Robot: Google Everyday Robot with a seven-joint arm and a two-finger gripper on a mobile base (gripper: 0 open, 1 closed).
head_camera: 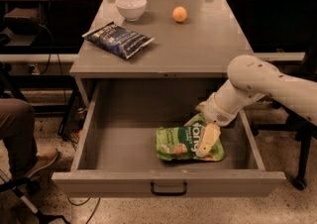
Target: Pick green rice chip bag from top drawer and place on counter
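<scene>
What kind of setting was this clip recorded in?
Probably a lab or workshop: a grey metal cabinet with its top drawer open, cable-strung benches behind, speckled floor. The claw is at the green rice chip bag in the drawer.
</scene>
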